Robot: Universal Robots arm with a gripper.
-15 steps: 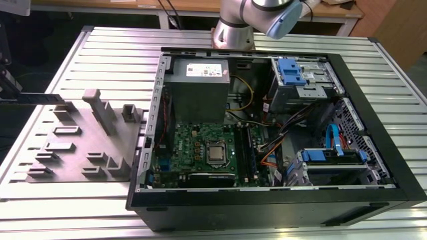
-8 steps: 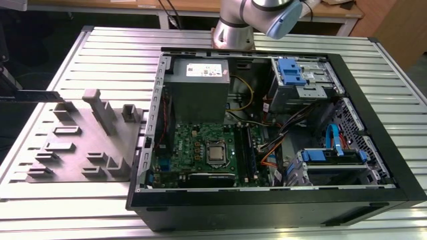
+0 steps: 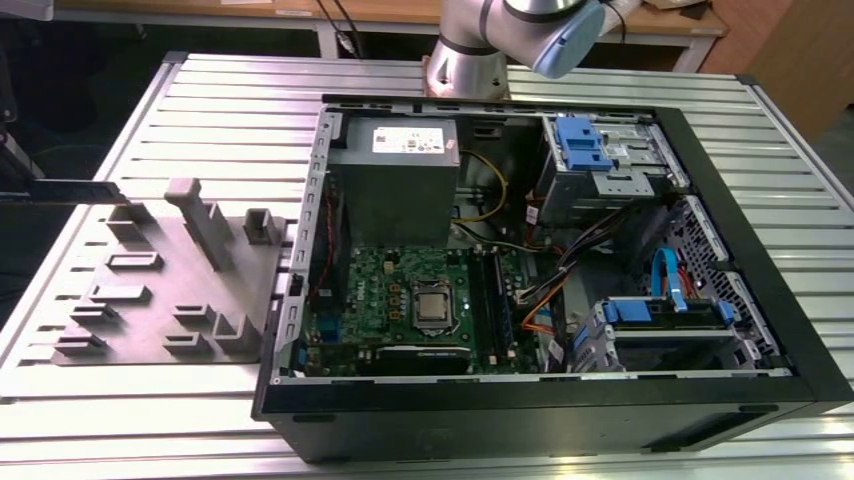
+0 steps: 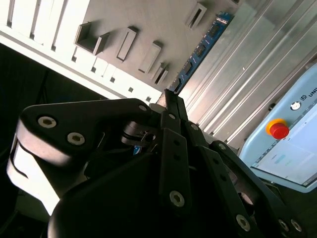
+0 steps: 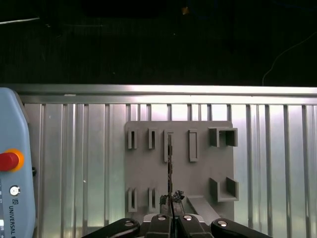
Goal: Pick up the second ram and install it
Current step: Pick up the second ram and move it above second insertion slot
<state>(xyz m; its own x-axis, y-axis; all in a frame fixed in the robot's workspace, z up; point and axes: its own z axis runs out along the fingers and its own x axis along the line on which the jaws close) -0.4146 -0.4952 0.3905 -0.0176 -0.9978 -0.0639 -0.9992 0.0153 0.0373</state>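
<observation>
My gripper (image 5: 170, 199) is shut on the second ram (image 5: 170, 163), a thin dark board seen edge-on and sticking out from between the fingertips. In the second wrist view the same ram (image 4: 200, 49) shows its blue edge and black chips, reaching out beyond the gripper (image 4: 167, 96). The ram hangs high above the grey tray (image 5: 203, 173), in line with one of its narrow slots. In the exterior view the tray (image 3: 147, 300) lies on the view's left, beside the open computer case (image 3: 534, 405). The motherboard (image 3: 400, 300) lies inside the case, with its memory slots (image 3: 491, 300) beside the processor socket.
The arm (image 3: 494, 40) rises behind the case. A teach pendant (image 5: 12, 173) with a red stop button (image 4: 279, 130) lies on the slatted metal table (image 3: 214, 90) beside the tray. Grey upright posts (image 3: 200, 220) stand on the tray. Cables, a power supply and drive cages crowd the case.
</observation>
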